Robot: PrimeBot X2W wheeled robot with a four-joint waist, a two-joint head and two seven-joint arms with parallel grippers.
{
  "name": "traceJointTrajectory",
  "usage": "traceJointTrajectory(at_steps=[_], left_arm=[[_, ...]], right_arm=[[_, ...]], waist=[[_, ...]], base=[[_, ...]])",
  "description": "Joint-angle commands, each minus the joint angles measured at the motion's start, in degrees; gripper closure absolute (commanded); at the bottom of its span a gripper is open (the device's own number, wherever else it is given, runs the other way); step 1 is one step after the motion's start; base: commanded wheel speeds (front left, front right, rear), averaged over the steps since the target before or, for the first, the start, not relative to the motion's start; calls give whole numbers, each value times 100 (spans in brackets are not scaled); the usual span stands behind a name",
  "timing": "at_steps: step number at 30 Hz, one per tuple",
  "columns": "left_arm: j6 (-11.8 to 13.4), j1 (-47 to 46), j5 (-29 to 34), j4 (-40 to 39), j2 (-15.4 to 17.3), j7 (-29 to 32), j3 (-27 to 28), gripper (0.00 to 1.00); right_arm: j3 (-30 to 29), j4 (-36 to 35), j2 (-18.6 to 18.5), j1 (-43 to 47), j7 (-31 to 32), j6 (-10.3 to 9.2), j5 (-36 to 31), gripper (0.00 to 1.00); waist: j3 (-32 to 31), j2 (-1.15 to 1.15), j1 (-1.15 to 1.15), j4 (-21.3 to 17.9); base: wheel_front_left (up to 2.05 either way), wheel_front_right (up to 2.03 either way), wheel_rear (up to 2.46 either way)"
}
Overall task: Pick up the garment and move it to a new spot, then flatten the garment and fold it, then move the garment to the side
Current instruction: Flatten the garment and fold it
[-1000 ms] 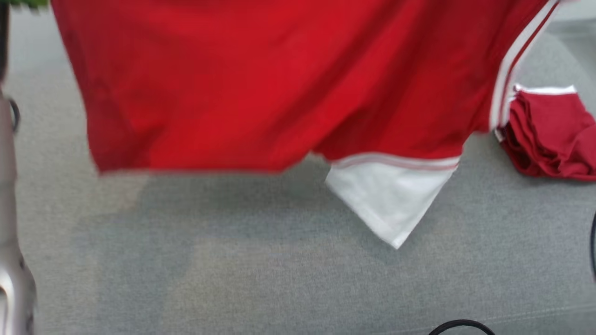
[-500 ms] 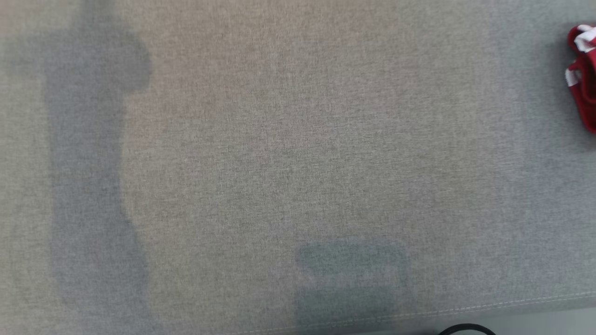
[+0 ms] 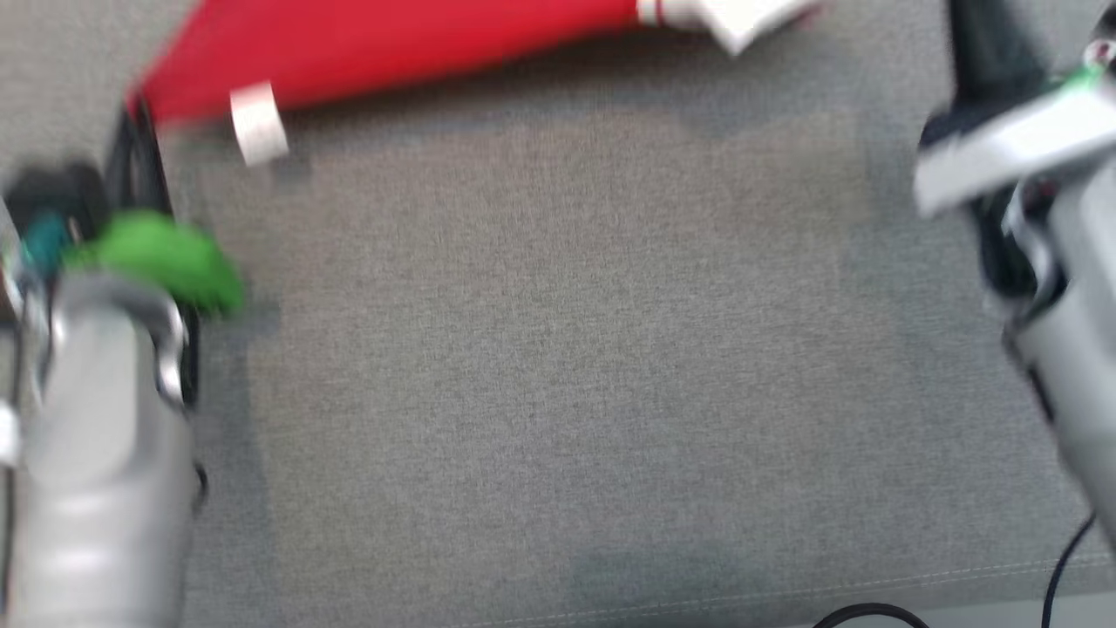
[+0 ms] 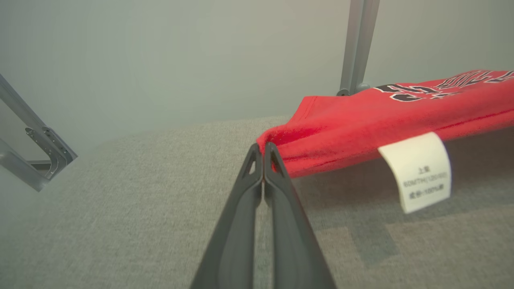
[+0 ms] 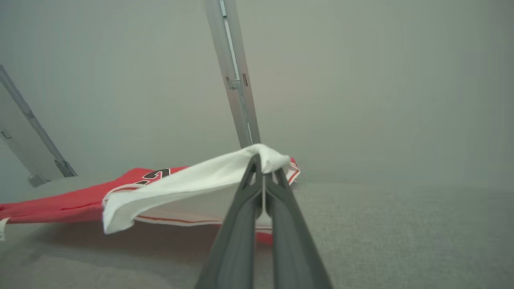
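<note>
Garment (image 3: 392,52), a red jersey with black lettering, white trim and a white care label (image 4: 421,172) dangling from its edge, hangs stretched low over the grey cloth counter (image 3: 558,366), at the far side in the head view. The left gripper (image 4: 263,146) is clamped on a red corner and the right gripper (image 5: 263,160) is pinched on a white panel (image 5: 180,180) at the opposite end, presumably to pull the cloth taut between them so it can be laid down flat for smoothing and folding
</note>
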Motion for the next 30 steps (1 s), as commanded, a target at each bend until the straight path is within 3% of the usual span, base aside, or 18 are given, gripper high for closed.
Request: traceJointTrajectory(at_steps=[1, 6, 13, 22, 30], left_arm=[[18, 135, 8, -49, 22, -19, 37, 100], [-54, 1574, -208, -112, -263, -19, 443, 100], [-188, 2968, -33, -83, -540, -19, 605, 100], [-273, 4095, 123, -206, -794, -19, 615, 100], [-265, 4769, 89, -586, -870, -19, 527, 100]], right_arm=[[-35, -57, -41, 143, -22, -11, 43, 100], [-332, -254, 143, 1566, -23, -11, 284, 100], [-497, -102, 311, 3159, -24, -11, 225, 100], [-315, 248, 268, 4590, -22, -11, 214, 100], [-305, 117, 226, 5084, -23, -11, 297, 100]], waist=[[-720, 0, -1, -175], [-1451, 0, -1, -267], [-2283, 0, -1, -360], [-2593, 0, -1, -432], [-2594, 0, -1, -371]], base=[[0, 0, 0], [0, 0, 0], [0, 0, 0], [0, 0, 0], [0, 0, 0]])
